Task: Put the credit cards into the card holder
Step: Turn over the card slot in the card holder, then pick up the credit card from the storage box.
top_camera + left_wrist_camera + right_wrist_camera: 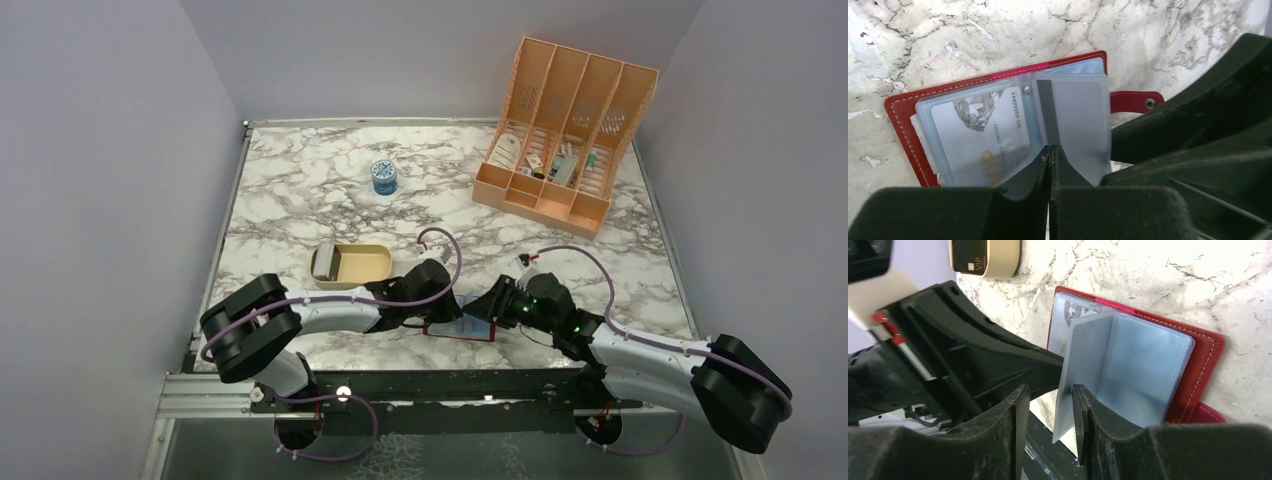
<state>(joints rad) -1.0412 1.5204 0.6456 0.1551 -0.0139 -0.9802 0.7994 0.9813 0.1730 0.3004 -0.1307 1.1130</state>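
Holder (pixel 903 115) lies open on tabletop (pixel 300 180), near front edge. 2 cards (pixel 983 135) sleeved; more in tray (pixel 375 265).

Left claw (pixel 1049 152) clenched at sleeve edge; pinch unclear. Right claw (pixel 1050 395) released, straddling 1 upright sleeve (pixel 1083 365).

Your risk: a skewed close creases sleeve or drags holder.

Left gripper (pixel 1050 165) and right gripper (pixel 1050 405) meet tip to tip over open card holder (pixel 903 125): no way between. Raised pocket leaf (pixel 1083 365) stands inside right pincer's gap. Tray (pixel 1010 260) ahead of right pincer, past the left one. Card holder ahead of left pincer.
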